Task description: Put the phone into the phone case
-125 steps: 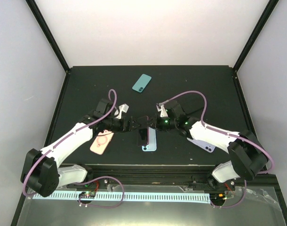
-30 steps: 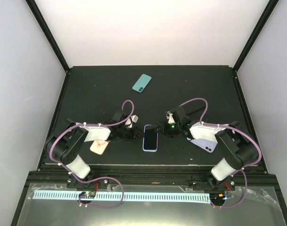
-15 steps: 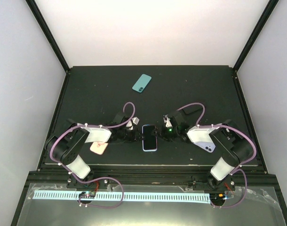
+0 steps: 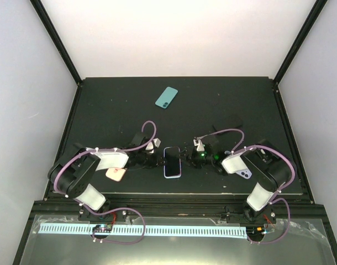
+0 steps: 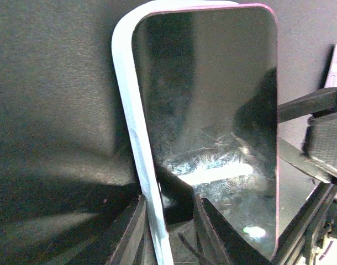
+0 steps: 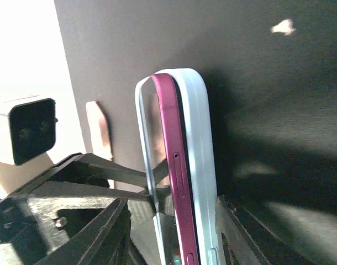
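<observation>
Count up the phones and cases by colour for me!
Teal: 1, the teal phone
Light blue: 1, the light blue case
Magenta: 1, the magenta-edged phone inside that case
Pale pink: 1, the pink one, partly hidden
Lavender: 1, the lavender case, partly hidden
Total: 5

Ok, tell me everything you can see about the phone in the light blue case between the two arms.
The blue-cased phone lies screen up near the front edge of the table. Its glossy black screen is smudged and reflects light; its magenta side, with buttons, sits in a pale blue case. The right pincer straddles one long edge; the left pincer straddles the other, grip unclear.
</observation>
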`<state>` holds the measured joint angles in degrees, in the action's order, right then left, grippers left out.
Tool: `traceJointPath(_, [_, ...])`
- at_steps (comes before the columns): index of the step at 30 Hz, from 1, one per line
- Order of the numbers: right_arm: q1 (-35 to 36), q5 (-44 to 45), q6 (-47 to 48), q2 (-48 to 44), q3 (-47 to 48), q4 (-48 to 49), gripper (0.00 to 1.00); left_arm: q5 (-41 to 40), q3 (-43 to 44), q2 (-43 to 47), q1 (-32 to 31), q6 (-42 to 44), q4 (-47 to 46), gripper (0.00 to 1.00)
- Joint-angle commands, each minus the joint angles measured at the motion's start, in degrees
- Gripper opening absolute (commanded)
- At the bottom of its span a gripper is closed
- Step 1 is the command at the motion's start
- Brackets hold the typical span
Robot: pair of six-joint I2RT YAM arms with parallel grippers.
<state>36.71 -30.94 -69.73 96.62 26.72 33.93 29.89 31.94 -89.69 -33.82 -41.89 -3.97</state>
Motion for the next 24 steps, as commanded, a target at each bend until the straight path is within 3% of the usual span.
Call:
traceJointPath(1, [1.7,-8.3,-3.6,-0.4,0.2,12.3,0.43,-3.3,-0.3,1.8,-1.0,2.5,3.8,0.26])
traceJointPath(7, [2.3,-8.2,-2.5,-0.2,-0.4,13.1,0.44,-3.9,-1.4,4.7,-1.0,2.5,4.0,0.31])
traceJointPath(15, [3.3,-10.0,-2.6,3.1,2.0,13.0,0.44,-3.9,-1.5,5.2,-0.9,2.5,4.9,0.30])
traceJointPath(20, [3.2,-9.9,-1.7,3.2,2.5,12.8,0.32,-3.5,-1.9,6.2,-1.0,2.0,4.7,0.30])
traceJointPath(24, [3.2,-10.4,-2.5,4.2,3.3,14.0,0.30,-4.2,-2.0,7.2,-0.9,2.4,5.1,0.31])
